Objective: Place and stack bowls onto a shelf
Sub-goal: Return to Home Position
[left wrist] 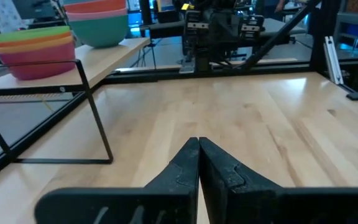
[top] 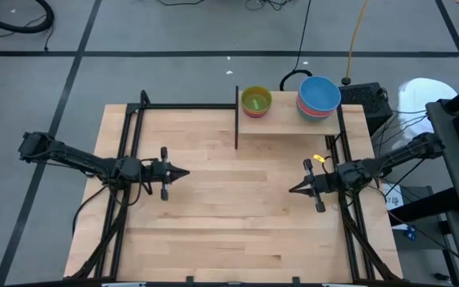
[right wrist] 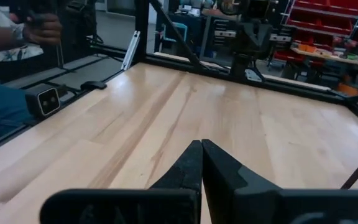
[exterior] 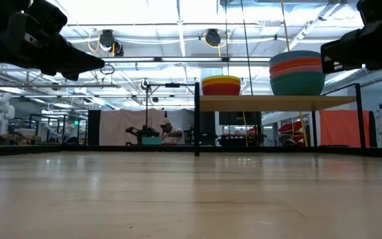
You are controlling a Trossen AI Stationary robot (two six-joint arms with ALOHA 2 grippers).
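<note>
Looking down on the table [top: 229, 223] and finding the shelf [top: 287, 124] sitting raised at its far edge, right of the middle. Seeing the open black metal frame standing along the shelf's left short side. Finding the smaller stack of bowls [top: 256, 100] resting on the shelf just beside the frame, and the larger stack of bowls [top: 319, 97] resting at the shelf's right end, well apart from the first. Spotting the left gripper [top: 183, 172] hovering over the table's left half, nearer than the shelf, and the right gripper [top: 293, 190] hovering over the right half, both pointing toward the middle, well apart.
</note>
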